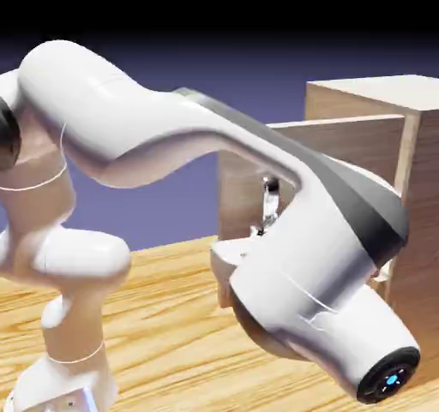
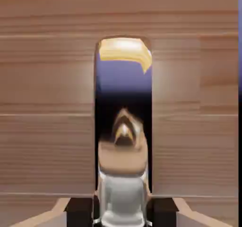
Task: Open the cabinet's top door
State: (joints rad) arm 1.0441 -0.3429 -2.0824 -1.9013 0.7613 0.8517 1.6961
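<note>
Gripper (image 2: 122,211) clamped on handle (image 2: 123,127), at 6 o'clock in hand view; top door (image 1: 343,145) ajar; cabinet (image 1: 420,196) interior hidden.

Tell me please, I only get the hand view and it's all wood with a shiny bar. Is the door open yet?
Observer: Yes, partly. The top door stands swung out from the cabinet.
Operator: Where's the shiny bar on it?
Observer: The handle sits near the door's free edge, away from the cabinet.
Operator: What's under it?
Observer: I can't see. The arm hides the door's lower part in the exterior view.
</note>
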